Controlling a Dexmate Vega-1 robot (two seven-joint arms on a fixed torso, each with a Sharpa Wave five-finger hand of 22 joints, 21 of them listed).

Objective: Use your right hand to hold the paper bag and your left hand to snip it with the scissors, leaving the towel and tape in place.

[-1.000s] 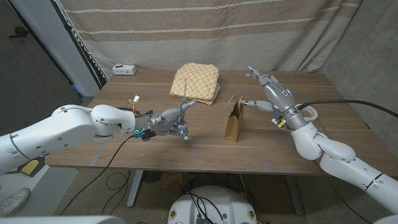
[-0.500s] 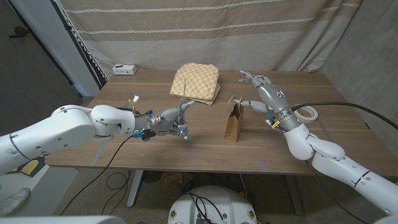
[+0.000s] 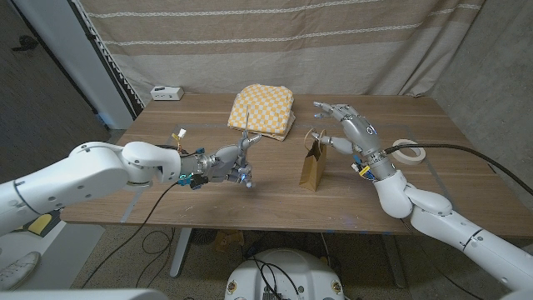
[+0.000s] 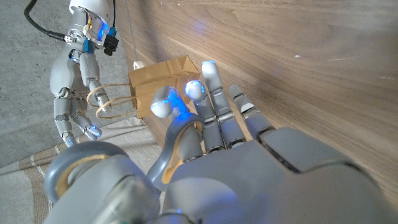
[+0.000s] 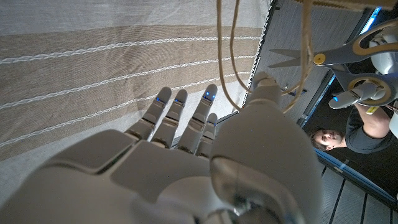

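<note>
Scissors [image 3: 247, 133] upright in the left hand [image 3: 235, 162]; right hand [image 3: 343, 125] open, fingers spread above the paper bag [image 3: 313, 165], thumb by its handles

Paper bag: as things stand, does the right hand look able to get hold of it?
Probably yes. The right hand hovers open just above and beside the paper bag, its thumb at the bag's handles, and nothing lies between them. The left hand with the scissors stays well clear.

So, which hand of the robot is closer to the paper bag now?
Right. The right hand is just above and behind the paper bag, by its handles; the left hand, holding scissors, is farther left.
</note>
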